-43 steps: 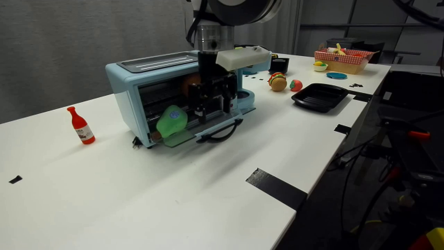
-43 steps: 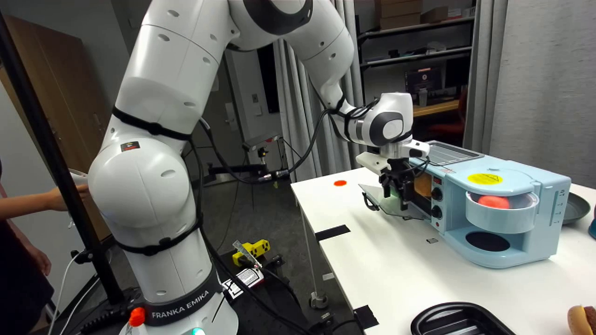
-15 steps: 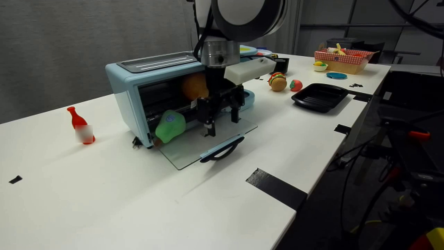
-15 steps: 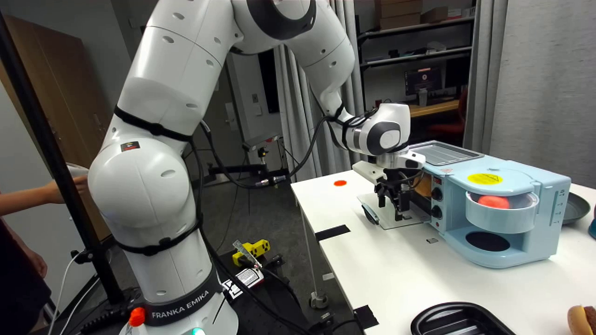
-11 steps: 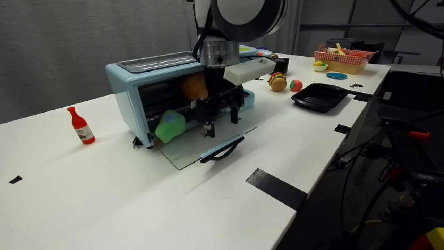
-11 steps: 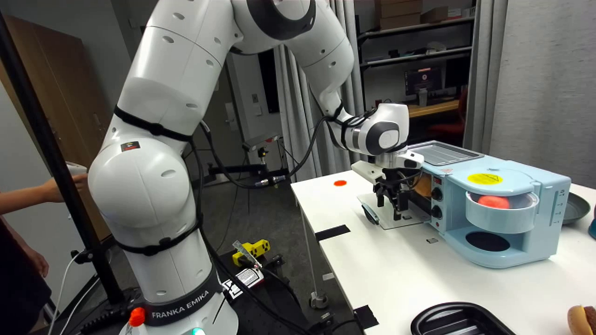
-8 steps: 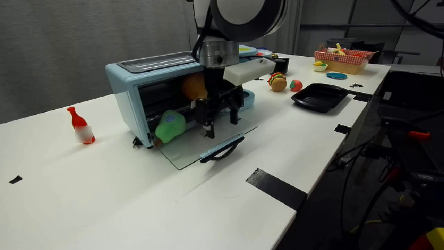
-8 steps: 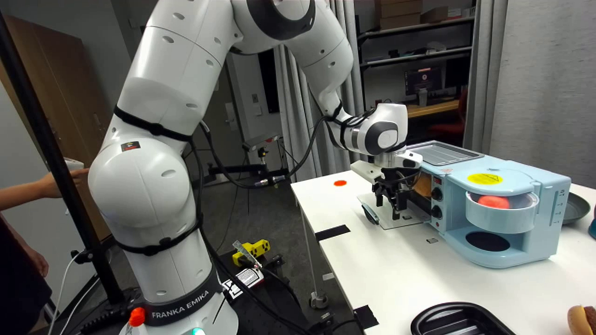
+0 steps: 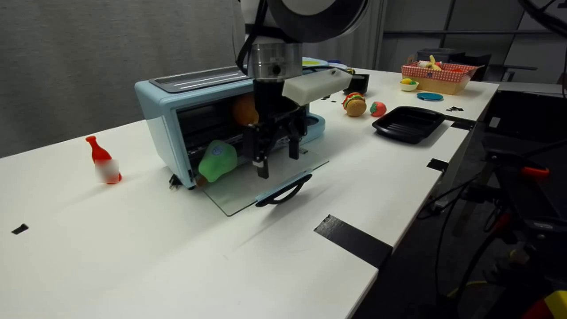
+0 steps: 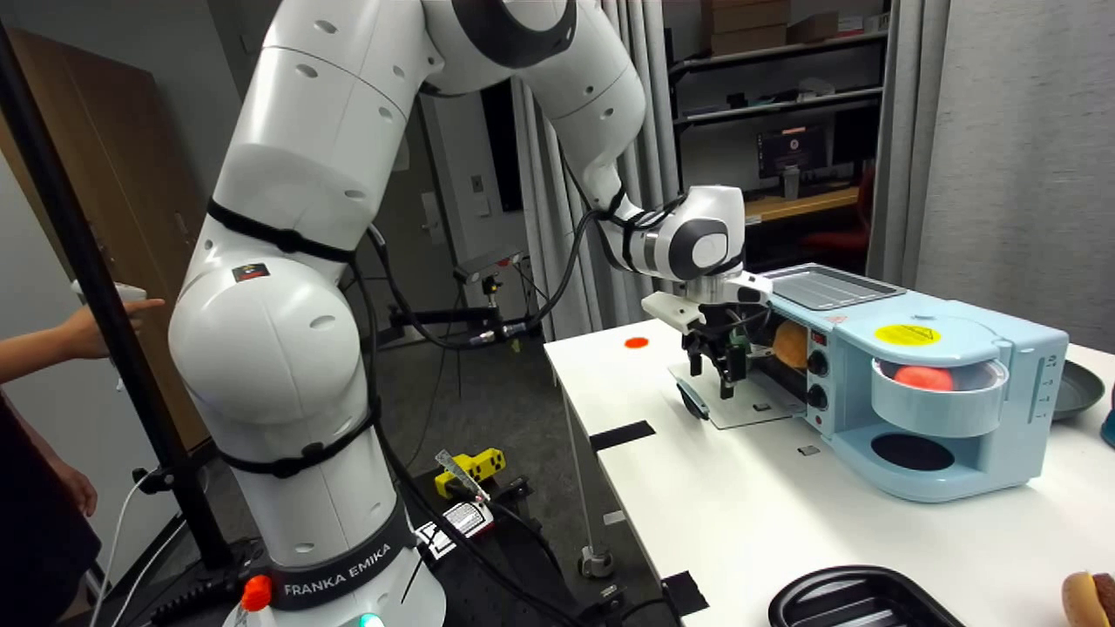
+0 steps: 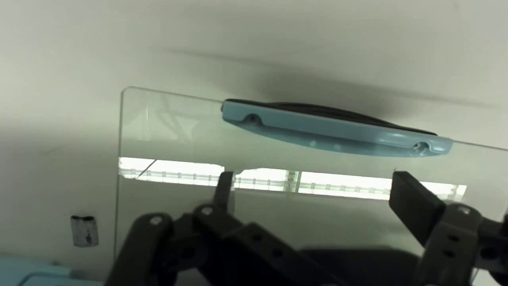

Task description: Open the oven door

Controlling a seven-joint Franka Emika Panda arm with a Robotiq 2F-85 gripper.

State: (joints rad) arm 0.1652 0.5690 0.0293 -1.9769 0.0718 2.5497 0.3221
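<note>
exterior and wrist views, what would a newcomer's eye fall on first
Most likely the big white robot arm, which fills much of an exterior view and reaches over the table to the light-blue oven. Next, probably the clear-glass oven door, lowered in front of the oven, with the open gripper above it. The bright green object at one end of the oven's open front would likely catch the eye too.

We noted a rounded, glossy white arm [image 10: 261, 383] with dark grey joint trim [image 10: 514, 50] and black straps [image 10: 283, 239]. We read FRANKA EMIKA in white on the black base band [image 10: 338, 571]; a dark label [image 10: 251, 272] sat higher up. Black cabling [image 9: 250, 38] ran beside a silver wrist collar [image 9: 274, 62]; near it sat an off-white block [image 9: 316, 87]. The claw [image 9: 278, 163] was black, with flat fingers [image 11: 414, 206] and shiny screw heads [image 11: 156, 220].
</note>
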